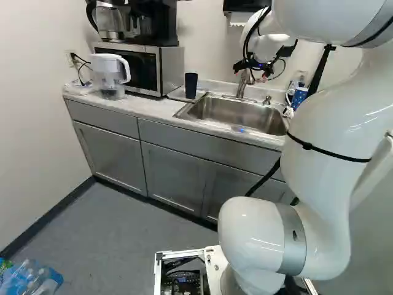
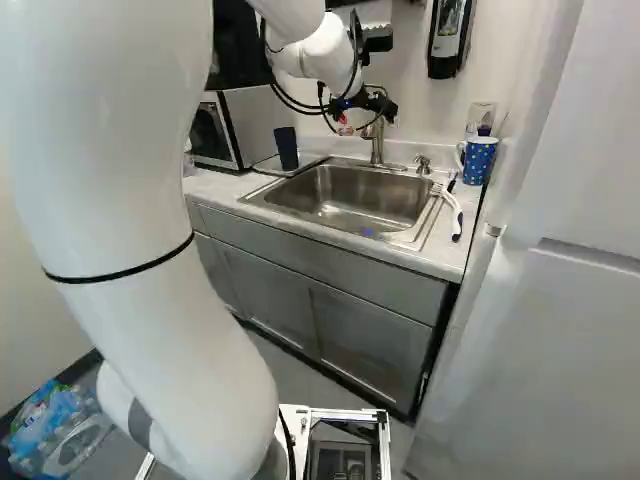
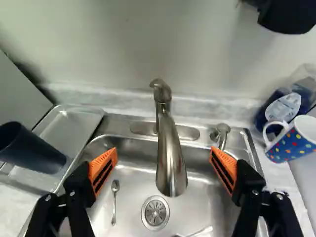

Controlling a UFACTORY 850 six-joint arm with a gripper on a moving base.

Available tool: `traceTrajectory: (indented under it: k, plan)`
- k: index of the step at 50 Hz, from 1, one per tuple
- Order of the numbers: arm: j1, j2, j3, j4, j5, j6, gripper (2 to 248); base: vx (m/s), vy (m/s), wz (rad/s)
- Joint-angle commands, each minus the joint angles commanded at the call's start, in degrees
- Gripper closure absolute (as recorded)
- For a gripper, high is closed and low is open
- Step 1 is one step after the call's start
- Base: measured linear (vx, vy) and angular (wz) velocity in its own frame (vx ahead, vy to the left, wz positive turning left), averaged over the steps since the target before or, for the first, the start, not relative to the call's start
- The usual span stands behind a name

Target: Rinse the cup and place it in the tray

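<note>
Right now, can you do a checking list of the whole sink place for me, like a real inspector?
Surface: countertop around the sink; spills, nothing seen.
Job's things: dark cup in the tray.
Clutter: spoon in the sink; spotted mug and soap bottle beside it.
Gripper: open and empty, over the sink, faucet showing between its fingers.
Cables: black loops on the arm.
Surroundings: microwave near the tray; bottles on the floor.

There is one dark cup (image 3: 34,150); one dotted mug (image 3: 297,140); one pitcher (image 1: 110,77); one metal tray (image 3: 74,128); one sink (image 3: 129,187), with one faucet (image 3: 170,153) and one drain (image 3: 155,213); one whole spoon (image 3: 115,200); one microwave (image 1: 144,70); one coffee maker (image 1: 153,24); one labelled bottle (image 3: 284,106); several plastic bottles (image 1: 31,279), too jumbled to count.
</note>
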Motion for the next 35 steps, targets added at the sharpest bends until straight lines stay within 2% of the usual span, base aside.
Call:
traceTrajectory:
  k: [23, 35]
  plan:
    - [-1.2, 6.3, 6.6, 0.0, -13.7, 0.0, 3, 0.0, 0.0, 0.0]
    - [-1.4, 8.2, 8.5, 0.0, -20.9, 0.0, 3, 0.0, 0.0, 0.0]
